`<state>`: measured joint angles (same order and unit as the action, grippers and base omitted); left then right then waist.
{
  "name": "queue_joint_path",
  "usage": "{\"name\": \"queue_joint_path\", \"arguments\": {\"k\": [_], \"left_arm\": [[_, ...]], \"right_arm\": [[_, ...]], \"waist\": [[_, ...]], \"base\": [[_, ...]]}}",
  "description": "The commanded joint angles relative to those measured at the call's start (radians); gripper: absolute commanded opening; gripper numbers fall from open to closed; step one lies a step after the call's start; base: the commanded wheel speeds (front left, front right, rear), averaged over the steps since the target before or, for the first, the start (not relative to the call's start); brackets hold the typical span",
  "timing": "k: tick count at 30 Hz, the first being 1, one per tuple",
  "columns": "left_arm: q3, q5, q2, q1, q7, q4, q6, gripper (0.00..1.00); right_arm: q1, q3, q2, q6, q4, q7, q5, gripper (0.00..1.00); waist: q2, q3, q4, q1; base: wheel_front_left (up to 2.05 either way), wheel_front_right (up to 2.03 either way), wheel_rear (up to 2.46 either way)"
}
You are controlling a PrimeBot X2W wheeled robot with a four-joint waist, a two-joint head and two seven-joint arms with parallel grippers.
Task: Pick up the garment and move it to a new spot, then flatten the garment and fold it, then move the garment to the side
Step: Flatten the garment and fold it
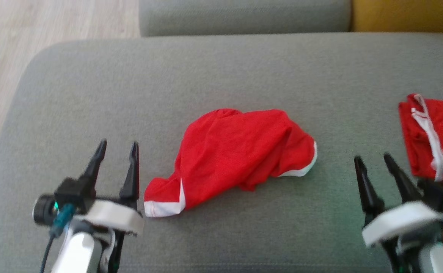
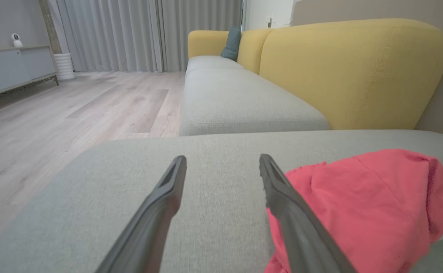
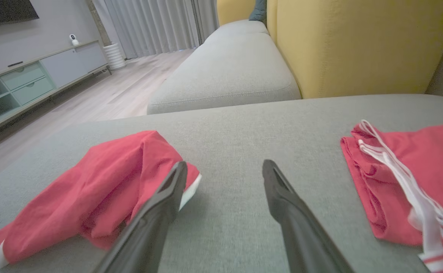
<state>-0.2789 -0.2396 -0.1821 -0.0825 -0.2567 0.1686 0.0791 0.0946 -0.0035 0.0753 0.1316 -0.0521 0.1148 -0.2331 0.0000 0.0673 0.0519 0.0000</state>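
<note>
Stage: I judge the pick-up not yet begun; nothing is lifted.
Garment: a crumpled red heap (image 1: 233, 155) lies mid-way across the grey sofa seat (image 1: 244, 68), with its white-trimmed hem corner (image 1: 164, 208) nearest my left side.
Left tool (image 1: 118, 144): fingers spread wide and empty, just beside that hem corner. It doesn't touch the cloth.
Right tool (image 1: 371, 157): fingers spread wide and empty, over bare seat between the heap and a second red garment (image 1: 434, 136) with a white drawstring.
Risk, wrong piece: the right tool sits nearer the second garment, so a small drift rightward could catch its drawstring instead.
Risk, thin pinch: the heap is layered, so closing on the top fold alone could let the cloth slip out mid-lift or come up as a wad.
Risk, upholstery: the seat is soft, so pressing down too far could pinch the cover together with the cloth.
Risk, placement: setting down too far right could overlap the two red pieces.
</note>
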Motion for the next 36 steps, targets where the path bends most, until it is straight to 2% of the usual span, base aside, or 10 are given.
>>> {"name": "queue_joint_path", "arguments": {"k": [1,6,14,23,24,26,27,31,35,36], "left_arm": [[0.033,0.008,-0.010,-0.071,-0.005,-0.040,0.002,1.00],[0.027,0.019,0.006,-0.119,-0.005,-0.047,-0.008,1.00],[0.026,0.035,0.039,-0.160,-0.005,-0.034,-0.024,1.00],[0.035,0.053,0.066,-0.191,-0.005,-0.030,-0.040,1.00],[0.037,0.056,0.068,-0.192,-0.005,-0.029,-0.041,1.00],[0.043,0.059,0.072,-0.192,-0.005,-0.030,-0.043,1.00],[0.046,0.061,0.074,-0.191,-0.005,-0.030,-0.044,1.00],[0.060,0.067,0.079,-0.184,-0.005,-0.032,-0.047,1.00],[0.075,0.075,0.082,-0.173,-0.005,-0.032,-0.048,1.00],[0.080,0.079,0.082,-0.170,-0.005,-0.033,-0.050,1.00]], "right_arm": [[-0.092,0.036,0.042,-0.001,-0.019,0.009,-0.021,1.00],[-0.255,0.156,0.135,-0.001,0.076,0.080,-0.095,1.00],[-0.543,0.411,0.275,-0.001,0.235,0.254,-0.205,1.00],[-0.675,0.565,0.354,-0.001,0.398,0.379,-0.319,1.00],[-0.679,0.582,0.361,-0.001,0.409,0.394,-0.338,0.87],[-0.683,0.601,0.368,-0.001,0.416,0.408,-0.384,0.04],[-0.684,0.608,0.373,-0.001,0.417,0.416,-0.400,0.00],[-0.686,0.613,0.391,-0.001,0.381,0.369,-0.441,0.00],[-0.667,0.585,0.400,-0.001,0.324,0.276,-0.440,0.00],[-0.644,0.547,0.402,-0.001,0.295,0.215,-0.412,0.00]], "waist": [[0.0000,0.030,0.026,0.0000],[0.0000,0.080,0.069,0.0000],[0.0000,0.121,0.123,0.0000],[0.0000,0.145,0.169,0.0000],[0.0000,0.146,0.172,0.0000],[0.0000,0.147,0.174,0.0000],[0.0000,0.148,0.175,0.0000],[0.0000,0.150,0.168,0.0000],[0.0000,0.141,0.148,0.0000],[0.0000,0.136,0.136,0.0000]], "base": [[0.00,0.00,0.00],[0.00,0.00,0.00],[0.00,0.00,0.00],[0.00,0.00,0.00],[0.00,0.00,0.00],[0.00,0.00,0.00],[0.00,0.00,0.00],[0.00,0.00,0.00],[0.00,0.00,0.00],[0.00,0.00,0.00]]}}
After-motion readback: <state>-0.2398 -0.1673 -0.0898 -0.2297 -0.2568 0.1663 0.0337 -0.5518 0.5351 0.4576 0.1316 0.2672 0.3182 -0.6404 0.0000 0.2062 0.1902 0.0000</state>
